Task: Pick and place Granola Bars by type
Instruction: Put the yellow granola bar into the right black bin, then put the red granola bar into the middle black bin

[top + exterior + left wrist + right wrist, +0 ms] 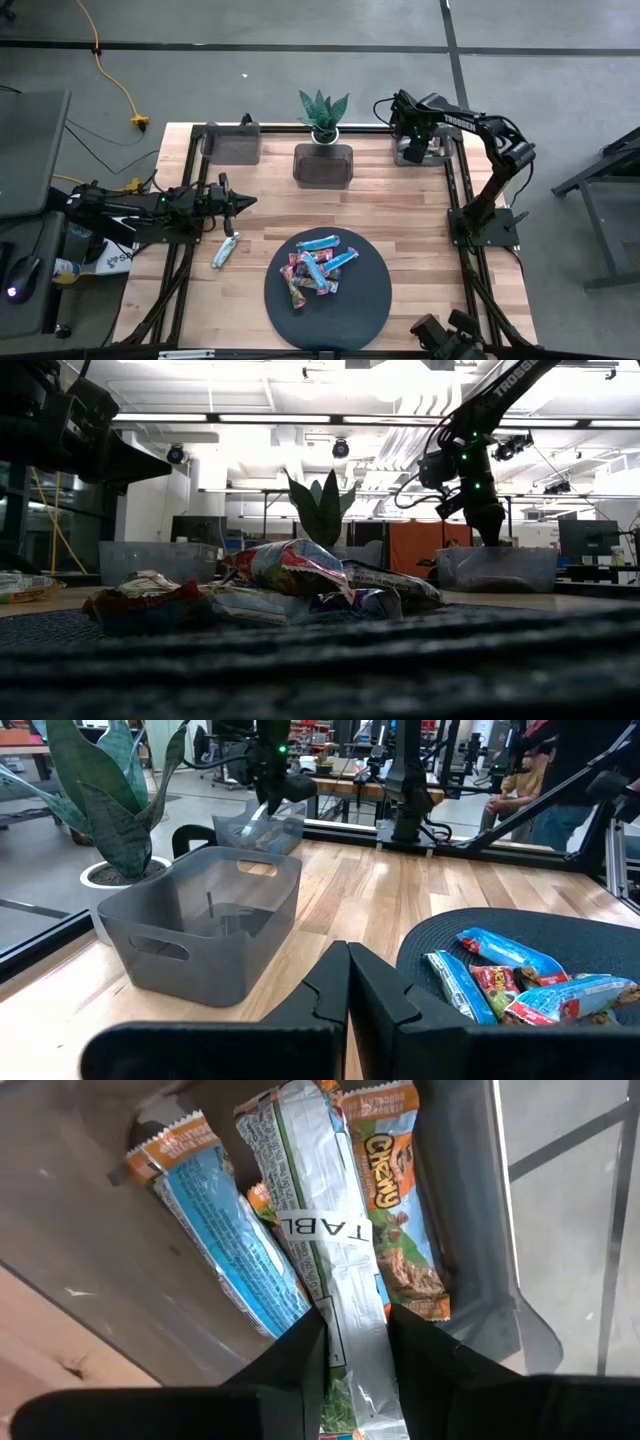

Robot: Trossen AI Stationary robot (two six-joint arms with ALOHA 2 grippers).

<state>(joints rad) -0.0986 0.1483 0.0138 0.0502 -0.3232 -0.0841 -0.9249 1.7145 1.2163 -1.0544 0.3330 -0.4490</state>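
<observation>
Several granola bars (318, 268) lie piled on the round dark mat (370, 300); the low view shows the pile (285, 582) up close. One silver-green bar (226, 249) lies on the bare wood left of the mat. My left gripper (243, 203) hovers shut above the table, just beyond that bar; its fingers (348, 990) hold nothing. My right gripper (412, 138) reaches down into the far right bin (432, 156) and is shut on a silver-green bar (335, 1230). Two more bars, a blue and orange one (215, 1230) and a brown-orange one (395, 1220), rest in that bin. My right gripper pinches the silver-green bar between its two fingers (300, 1355), near one end of the wrapper (357, 1345). The fingers come from above, pointing down into the bin. The bar runs on from the fingers down onto the other bars in the bin.
A middle bin (323, 165) and a far left bin (232, 143) stand along the far edge, with a potted plant (323, 115) behind the middle bin. Black frame rails (180, 260) run along both table sides. Bare wood lies between the bins and the mat.
</observation>
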